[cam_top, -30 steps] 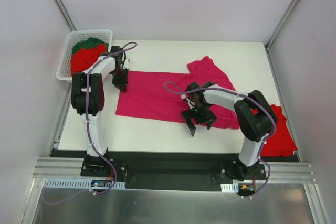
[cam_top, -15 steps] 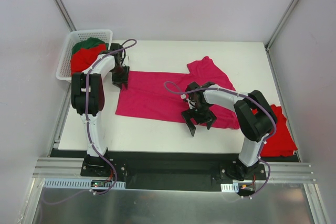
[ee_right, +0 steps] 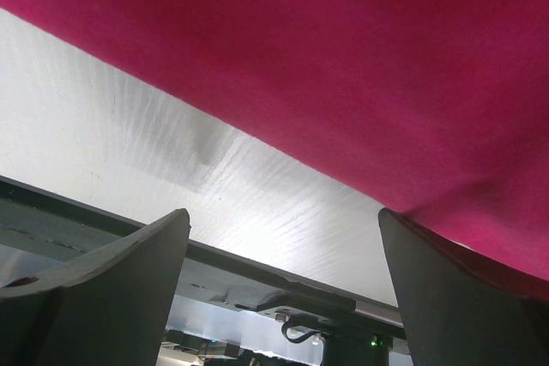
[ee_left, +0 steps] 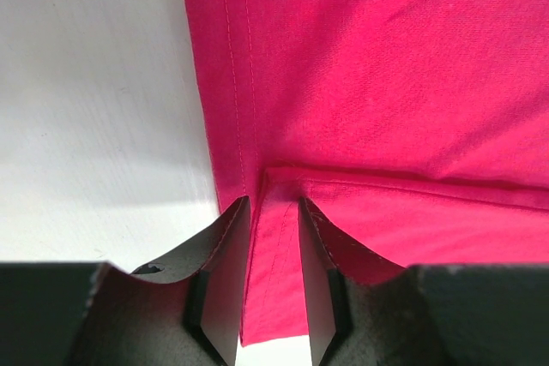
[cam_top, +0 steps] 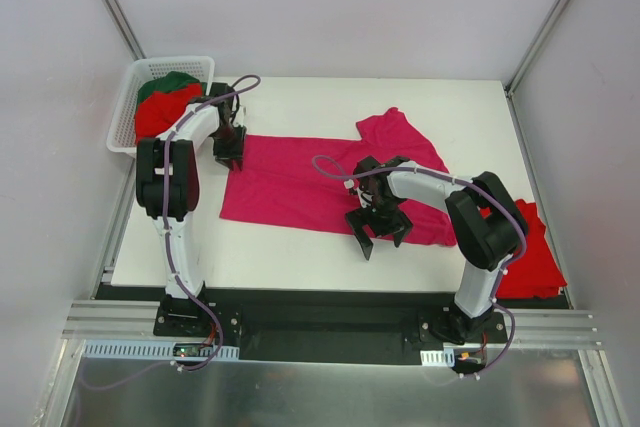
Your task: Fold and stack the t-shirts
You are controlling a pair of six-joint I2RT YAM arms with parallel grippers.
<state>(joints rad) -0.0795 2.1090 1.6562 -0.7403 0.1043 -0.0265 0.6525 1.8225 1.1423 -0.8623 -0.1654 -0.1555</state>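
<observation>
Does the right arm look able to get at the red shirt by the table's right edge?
Probably yes: the red shirt lies uncovered beside that arm's base, and the right gripper is open and empty.

- I count one pink shirt (cam_top: 300, 187).
- I see two red shirts (cam_top: 158, 117) (cam_top: 535, 257).
- One green shirt (cam_top: 172, 81).
- One basket (cam_top: 122, 117).
- One bench (cam_top: 300, 252).
- Two arms (cam_top: 170, 177) (cam_top: 480, 217), each with one tool: left tool (cam_top: 231, 159), right tool (cam_top: 380, 237).
</observation>
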